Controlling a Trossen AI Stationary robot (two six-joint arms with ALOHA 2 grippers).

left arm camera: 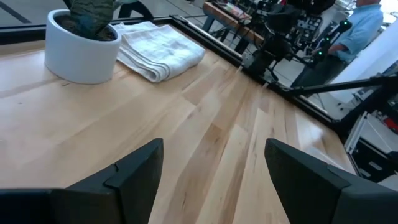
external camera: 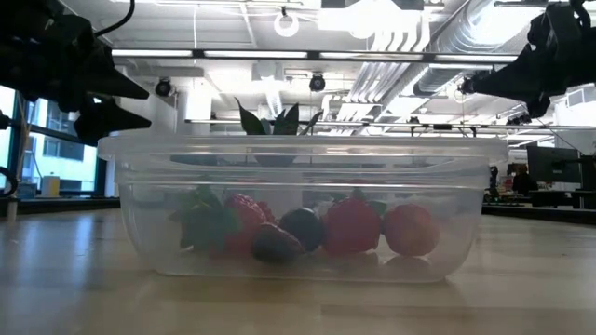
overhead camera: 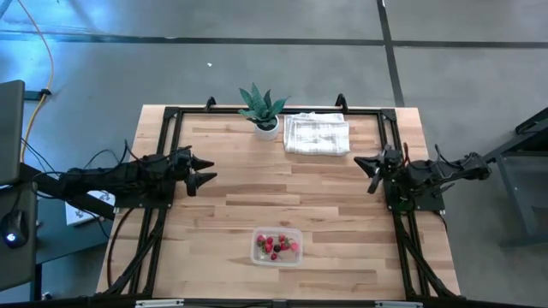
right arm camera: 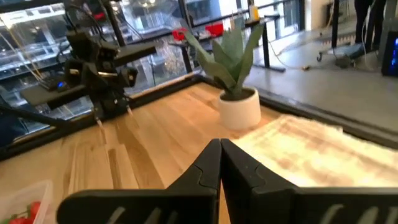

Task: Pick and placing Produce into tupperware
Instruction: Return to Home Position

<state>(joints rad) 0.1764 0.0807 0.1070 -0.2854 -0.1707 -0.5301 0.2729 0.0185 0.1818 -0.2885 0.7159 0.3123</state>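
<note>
1. The table [overhead camera: 342,257] has one arm at each side.
2. The left gripper [overhead camera: 207,169] gapes wide and empty; the right gripper [right arm camera: 220,149] is pinched closed on nothing.
3. The tupperware [overhead camera: 276,246] sits diagonally ahead of both, toward the near edge. Its long axis runs crosswise, and it looks slightly nearer the left gripper.
4. The produce [overhead camera: 276,245] lies inside it.

We note a wooden table [overhead camera: 282,197] edged by a black frame [overhead camera: 223,109]. At its far edge, a green plant in a white pot [overhead camera: 264,113] sits just left of a folded white cloth [overhead camera: 317,135]. A yellow cable [overhead camera: 49,51] crosses the grey floor at far left. A person in a blue shirt [left arm camera: 367,22] is beyond the right side.
</note>
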